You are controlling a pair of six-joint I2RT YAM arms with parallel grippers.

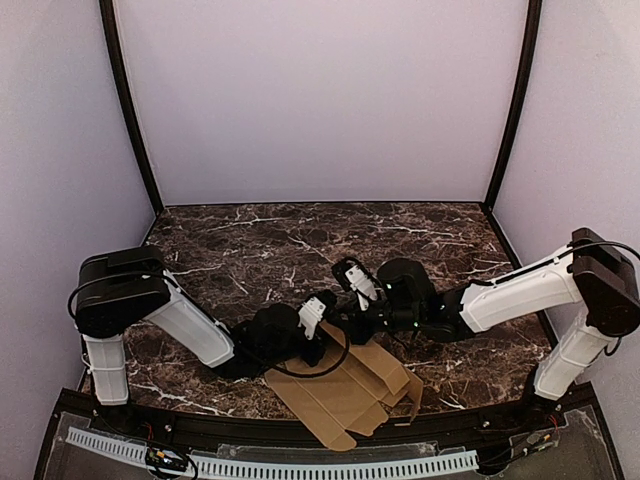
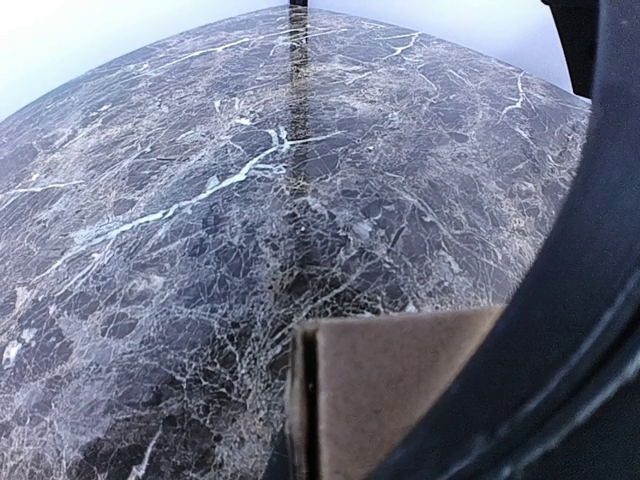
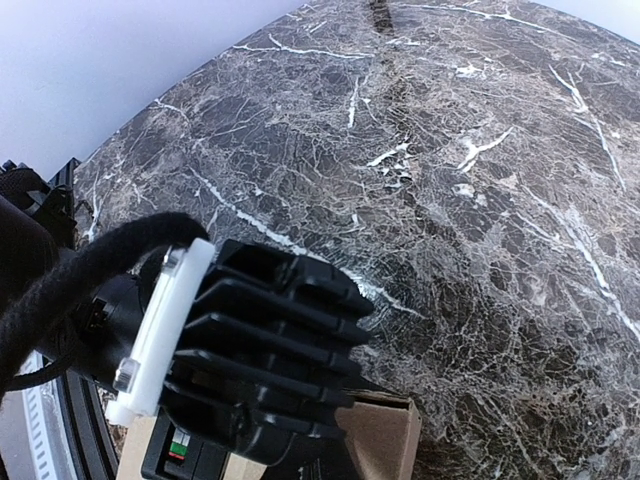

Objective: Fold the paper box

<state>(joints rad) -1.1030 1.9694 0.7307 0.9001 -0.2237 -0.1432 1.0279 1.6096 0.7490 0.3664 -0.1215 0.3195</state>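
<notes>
– Dark marble table [image 1: 250,240], lilac walls around it. Where does the paper box [image 1: 350,395] sit against the table's near edge?
– Flat and across it. 1 corner of the tan sheet hangs out over that edge, and the rest lies just inside it, right of the middle. Its long axis runs roughly along the edge, with the right end swung toward it.
– And the 2 arms?
– Both reach in at the side of the sheet farthest from the near edge. The left end effector [image 1: 320,338] is at the left part of that side. The right end effector [image 1: 350,305] is just beside it, slightly farther from the edge. So the sheet lies edge-ward of both.
– Jaws?
– Both are closed together. A cardboard flap [image 2: 400,390] shows edge-on at the bottom of the left wrist view, but the fingers are hidden, so I cannot tell whether the left one pinches it. The right one's fingers are hidden too.
– Which arm is nearer?
– The left, I judge, since the flap is right at it. The coming fold probably turns that flap across the long axis, toward the near edge.
</notes>
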